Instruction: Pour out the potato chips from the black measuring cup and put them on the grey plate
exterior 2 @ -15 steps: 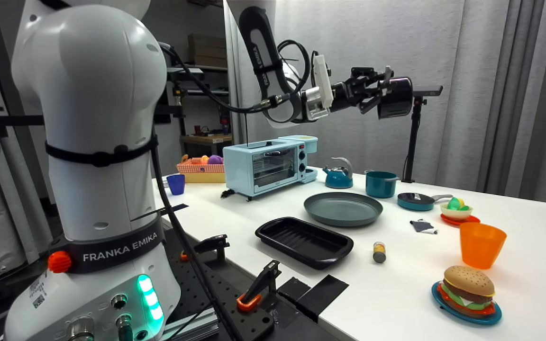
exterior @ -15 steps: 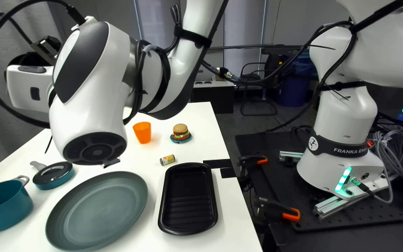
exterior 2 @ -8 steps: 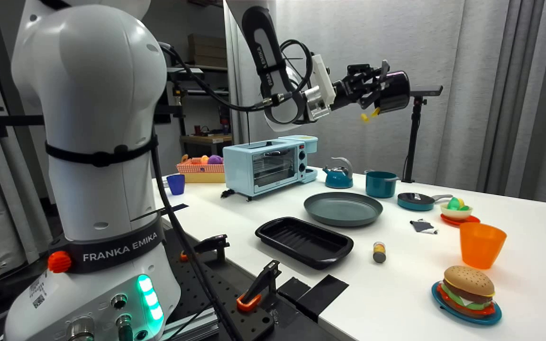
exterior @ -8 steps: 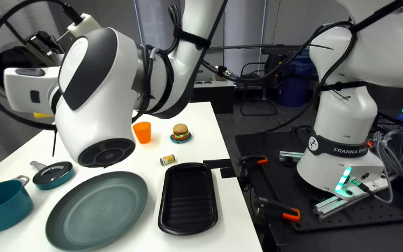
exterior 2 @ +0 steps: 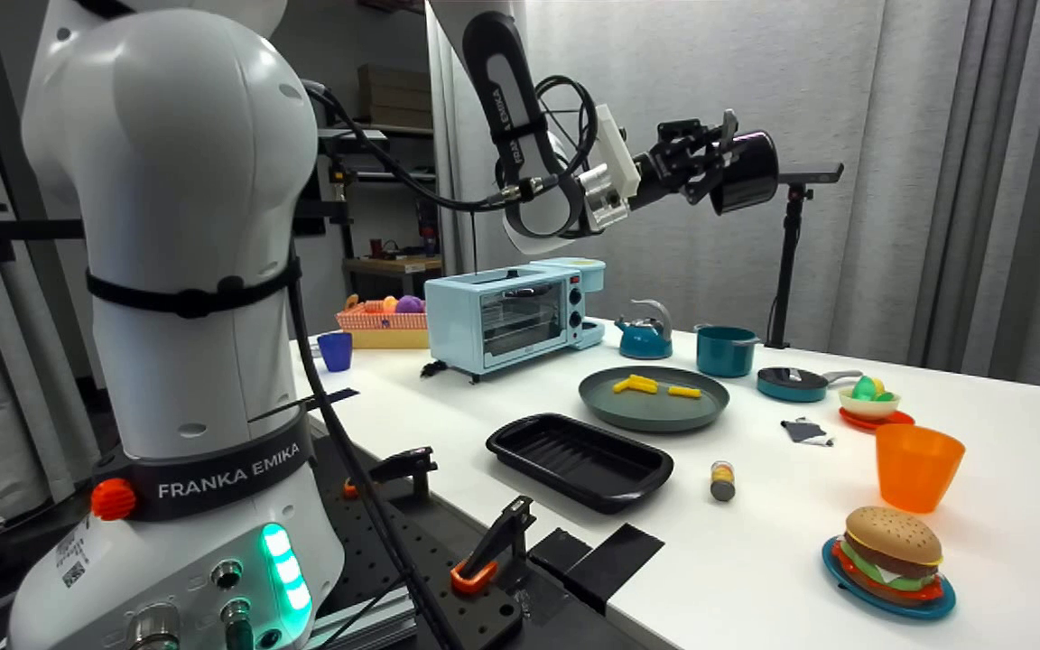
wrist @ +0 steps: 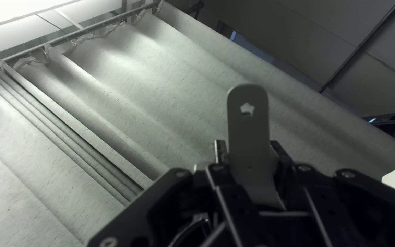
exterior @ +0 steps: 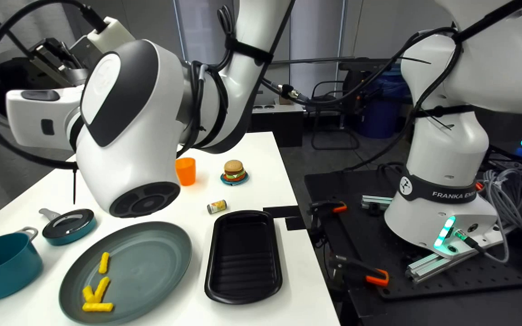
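Observation:
Several yellow potato chips (exterior: 102,288) lie on the left part of the large grey plate (exterior: 152,267) in an exterior view. The chips (exterior 2: 636,384) also show on the plate (exterior 2: 660,415) in an exterior view. My gripper (exterior 2: 720,155) is shut on the handle of the black measuring cup (exterior 2: 750,171), held high above the table and tilted with its mouth down. The cup (exterior: 14,88) is partly hidden behind the arm in an exterior view. In the wrist view the grey handle (wrist: 249,137) stands between the fingers (wrist: 249,154); the cup's inside is not visible there.
A black ridged tray (exterior: 244,258) lies beside the plate. A teal pot (exterior: 2,265) and dark pan (exterior: 69,225) stand on its other side. A small can (exterior: 217,207), orange cup (exterior 2: 915,465), toy burger (exterior 2: 893,551), kettle (exterior 2: 646,336) and blue oven (exterior 2: 520,316) are on the table.
The plate was bare one second ago. Half a second ago yellow chips were falling from the cup; now several lie on the plate. The cup and wrist have tilted further.

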Robot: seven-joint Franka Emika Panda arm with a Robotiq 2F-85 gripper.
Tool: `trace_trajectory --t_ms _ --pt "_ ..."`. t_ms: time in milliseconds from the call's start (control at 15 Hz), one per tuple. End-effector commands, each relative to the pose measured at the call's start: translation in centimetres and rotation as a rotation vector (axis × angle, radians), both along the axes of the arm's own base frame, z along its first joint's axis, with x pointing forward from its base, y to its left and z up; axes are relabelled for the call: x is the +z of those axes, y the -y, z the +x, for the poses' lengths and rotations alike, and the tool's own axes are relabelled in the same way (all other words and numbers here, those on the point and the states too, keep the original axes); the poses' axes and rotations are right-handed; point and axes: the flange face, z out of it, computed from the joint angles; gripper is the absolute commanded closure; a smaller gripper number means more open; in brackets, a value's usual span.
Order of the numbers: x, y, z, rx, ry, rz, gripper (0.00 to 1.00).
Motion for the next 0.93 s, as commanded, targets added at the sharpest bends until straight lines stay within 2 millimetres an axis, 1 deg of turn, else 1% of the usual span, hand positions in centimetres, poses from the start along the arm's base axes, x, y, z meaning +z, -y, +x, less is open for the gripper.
trace_trajectory --t_ms 0,267,600,867 --pt "0.3 -0.1 -0.3 -0.010 0.020 -0.050 0.92" --pt "0.3 0.1 -0.5 -0.050 0.042 -0.018 0.92" --pt "-0.1 0.5 -1.6 -0.187 0.105 0.054 0.92" --pt "-0.8 0.5 -2.5 -0.272 0.160 0.146 0.92"
